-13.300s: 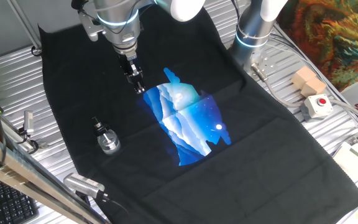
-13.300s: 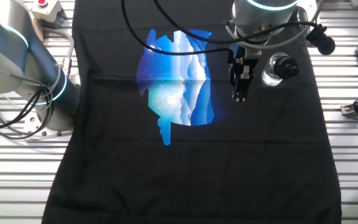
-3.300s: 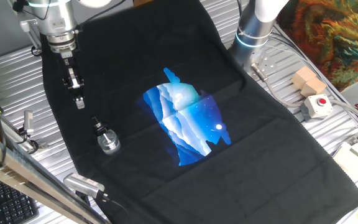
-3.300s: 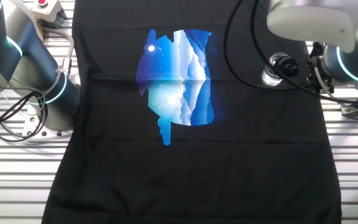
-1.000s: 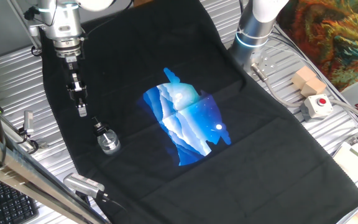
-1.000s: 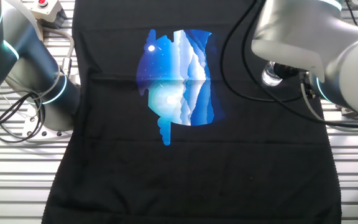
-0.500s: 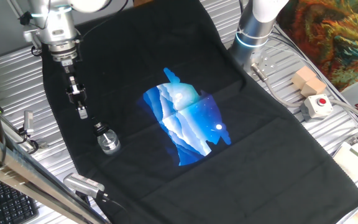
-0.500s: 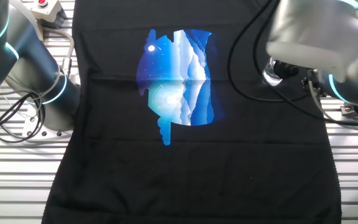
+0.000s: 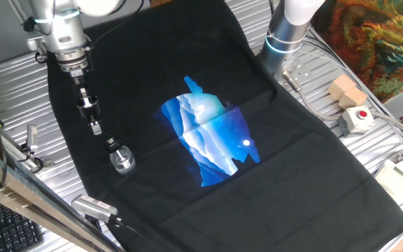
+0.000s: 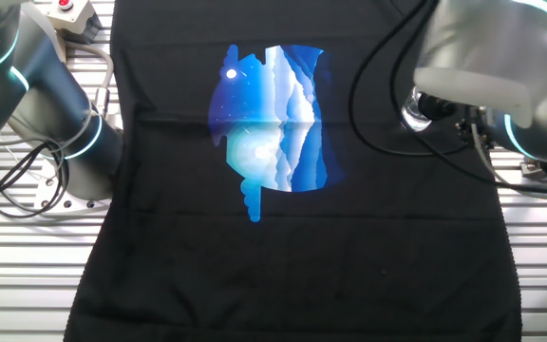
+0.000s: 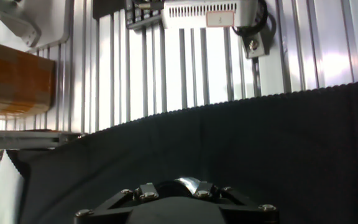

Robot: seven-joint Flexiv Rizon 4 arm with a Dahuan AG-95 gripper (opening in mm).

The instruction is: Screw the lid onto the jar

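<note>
The jar (image 9: pixel 123 161), small and of shiny clear glass, stands on the black cloth (image 9: pixel 292 175) near its left edge. The lid (image 9: pixel 110 143), a tiny dark cap, sits on top of the jar. My gripper (image 9: pixel 96 129) hangs tilted just up-left of the lid, its tips close above the cloth, fingers slightly apart and empty. In the other fixed view the arm (image 10: pixel 501 66) partly covers the gripper and lid; the jar (image 10: pixel 412 116) peeks out. In the hand view a silvery glint (image 11: pixel 188 183) shows between the finger mounts of the gripper (image 11: pixel 174 186).
A grey metal cylinder (image 9: pixel 93 206) and a keyboard (image 9: pixel 5 227) lie off the cloth at the front left. A second arm's base (image 9: pixel 285 35), a wooden block (image 9: pixel 346 89) and a red-buttoned box (image 9: pixel 357 119) stand at the right. The cloth's edge (image 11: pixel 166 112) borders slatted metal.
The gripper has crossed from the cloth's middle to its left side, and in the last second crept down and right, closer to the lid. Lid and jar have not moved.
</note>
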